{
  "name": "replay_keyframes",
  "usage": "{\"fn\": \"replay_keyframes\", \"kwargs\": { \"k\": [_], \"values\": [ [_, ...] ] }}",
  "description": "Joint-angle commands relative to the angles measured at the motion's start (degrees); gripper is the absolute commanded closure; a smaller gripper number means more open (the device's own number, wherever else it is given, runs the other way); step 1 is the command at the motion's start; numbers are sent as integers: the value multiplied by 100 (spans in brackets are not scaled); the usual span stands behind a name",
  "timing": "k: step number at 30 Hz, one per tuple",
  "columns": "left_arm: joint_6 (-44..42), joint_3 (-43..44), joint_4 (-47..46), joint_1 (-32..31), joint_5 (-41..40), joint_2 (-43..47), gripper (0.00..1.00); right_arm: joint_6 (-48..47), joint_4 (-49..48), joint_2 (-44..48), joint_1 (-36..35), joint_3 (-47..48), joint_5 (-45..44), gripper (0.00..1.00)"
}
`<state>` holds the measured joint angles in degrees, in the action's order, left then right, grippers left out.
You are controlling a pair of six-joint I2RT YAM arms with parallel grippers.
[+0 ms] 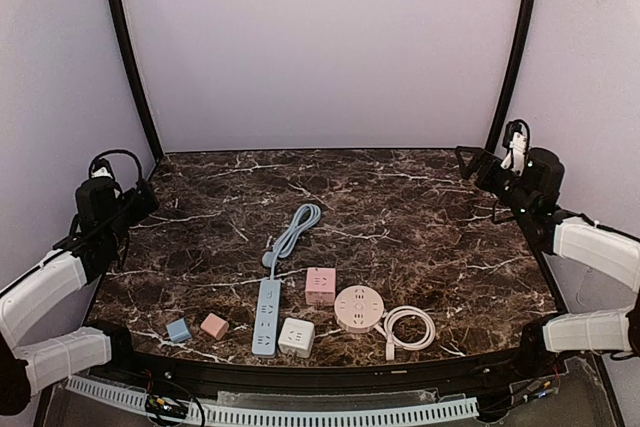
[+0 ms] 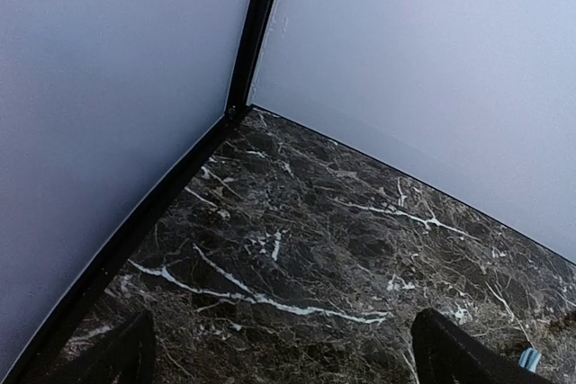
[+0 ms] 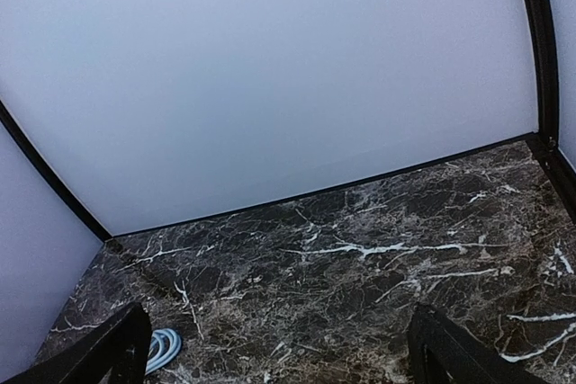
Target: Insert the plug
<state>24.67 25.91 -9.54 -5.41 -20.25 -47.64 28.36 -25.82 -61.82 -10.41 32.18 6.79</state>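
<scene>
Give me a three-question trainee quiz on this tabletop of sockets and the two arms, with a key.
1. True or false: the left fingers and the right fingers are open and hold nothing.
2. What sits just right of the pink cube socket? A) round pink socket B) white cube C) coiled blue cable
3. Fill in: ___ small cubes lie left of the blue power strip.
Key: 1 true; 2 A; 3 two.
</scene>
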Motion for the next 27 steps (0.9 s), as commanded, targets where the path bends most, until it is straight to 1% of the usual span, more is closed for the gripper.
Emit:
{"fn": "replay_keyframes", "kwargs": {
  "k": [1, 5, 8, 14, 18, 22, 23, 25, 27],
  "values": [
    [-148, 232, 435, -124, 734, 1, 0, 88, 206, -82, 4, 164, 194, 1],
    [-423, 400, 597, -556, 960, -107, 0, 63, 638, -212, -4, 372, 450, 1],
    [-606, 556, 610, -919, 1376, -273, 0, -51, 1137, -317, -62, 632, 486, 1],
    [-1023, 872, 764, -1566, 1597, -779, 0, -153, 1908, -343, -300, 944, -21, 1],
    [-1269, 1060, 755, -1902, 1962, -1097, 0, -230, 1996, -309, -525, 965, -40, 2],
    [-1506, 1292, 752, -2309, 2410, -1463, 0, -455, 1994, -272, -638, 966, 414, 1],
    [-1560, 1319, 726, -2387, 2649, -1518, 0, -495, 2002, -263, -664, 965, 522, 1],
    [-1783, 1380, 663, -2668, 2947, -1656, 0, -536, 2019, -232, -705, 953, 628, 1],
    [-2037, 1447, 625, -3058, 3021, -1833, 0, -525, 2025, -187, -748, 918, 608, 1]
  ]
}}
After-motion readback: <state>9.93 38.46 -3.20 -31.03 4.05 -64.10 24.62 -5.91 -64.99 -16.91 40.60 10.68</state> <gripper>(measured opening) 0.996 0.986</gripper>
